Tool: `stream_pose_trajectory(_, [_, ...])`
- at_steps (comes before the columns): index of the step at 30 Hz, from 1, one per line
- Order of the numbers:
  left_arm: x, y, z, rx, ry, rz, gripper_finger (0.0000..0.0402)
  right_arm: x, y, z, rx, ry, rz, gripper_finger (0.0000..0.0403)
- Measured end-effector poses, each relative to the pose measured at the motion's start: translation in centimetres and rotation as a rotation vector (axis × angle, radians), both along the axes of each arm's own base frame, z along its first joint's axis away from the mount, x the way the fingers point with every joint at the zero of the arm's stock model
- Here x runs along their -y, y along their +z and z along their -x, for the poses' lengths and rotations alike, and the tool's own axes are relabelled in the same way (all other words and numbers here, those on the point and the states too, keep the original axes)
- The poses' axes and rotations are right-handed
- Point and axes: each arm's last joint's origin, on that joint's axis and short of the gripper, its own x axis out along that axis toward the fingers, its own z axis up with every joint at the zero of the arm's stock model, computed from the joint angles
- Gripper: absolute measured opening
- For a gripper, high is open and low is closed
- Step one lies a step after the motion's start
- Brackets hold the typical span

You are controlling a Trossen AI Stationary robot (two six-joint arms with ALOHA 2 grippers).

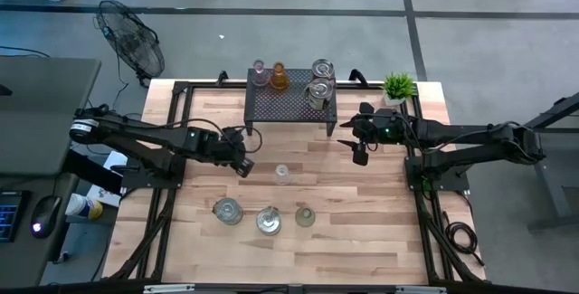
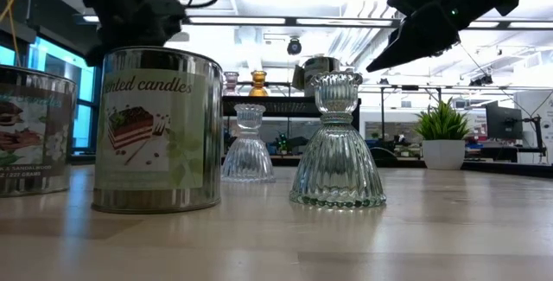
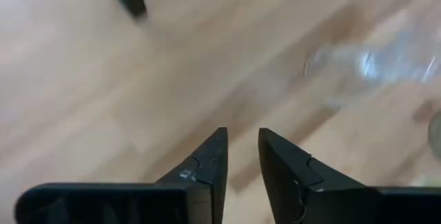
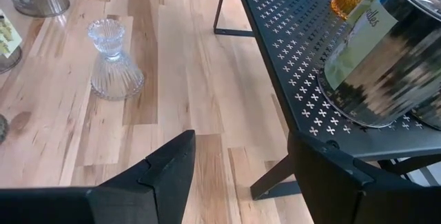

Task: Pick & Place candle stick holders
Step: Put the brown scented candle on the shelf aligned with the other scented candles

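Note:
On the black perforated shelf [image 1: 289, 104] at the far middle stand a pinkish holder [image 1: 260, 72], an amber holder [image 1: 280, 79] and two silvery tin holders [image 1: 323, 68] [image 1: 318, 93]. On the table stand a clear ribbed glass holder [image 1: 281, 174], two silvery holders [image 1: 227, 210] [image 1: 268, 220] and a pale green glass holder [image 1: 305, 215]. My left gripper [image 1: 242, 165] hovers left of the clear holder [image 3: 372, 65] with a narrow gap between its fingers, empty. My right gripper [image 1: 359, 154] hangs partly open and empty beside the shelf's right front leg [image 4: 241, 148].
A potted green plant [image 1: 397, 86] stands at the far right, behind my right arm. In the low view a labelled candle tin [image 2: 157, 130] and the green glass holder [image 2: 337, 143] stand closest. The clear ribbed holder stands between the shelf and the near row of holders.

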Motion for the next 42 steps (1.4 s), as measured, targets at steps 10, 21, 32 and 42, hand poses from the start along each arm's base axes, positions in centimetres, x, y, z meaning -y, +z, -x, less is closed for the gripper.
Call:
stream_pose_trajectory(10, [0.6,-0.4,0.7,-0.097,-0.100,0.189,0.0085,0.0,0.0,0.0,-0.002,0.015,-0.010,0.0224])
stream_pose_trajectory(21, [4.3,-0.7,2.4,-0.212,-0.260,0.100,0.0091,-0.1,-0.3,0.2,-0.036,0.020,-0.020,0.0224])
stream_pose_trajectory(32, [7.9,-1.8,5.2,-0.340,-0.388,0.096,0.0238,-0.1,-0.3,0.2,-0.037,0.020,-0.020,0.0224])
stream_pose_trajectory(42, [11.1,-3.9,8.5,-0.394,-0.442,0.124,0.0305,-0.1,-0.3,0.2,-0.036,0.018,-0.019,0.0224])
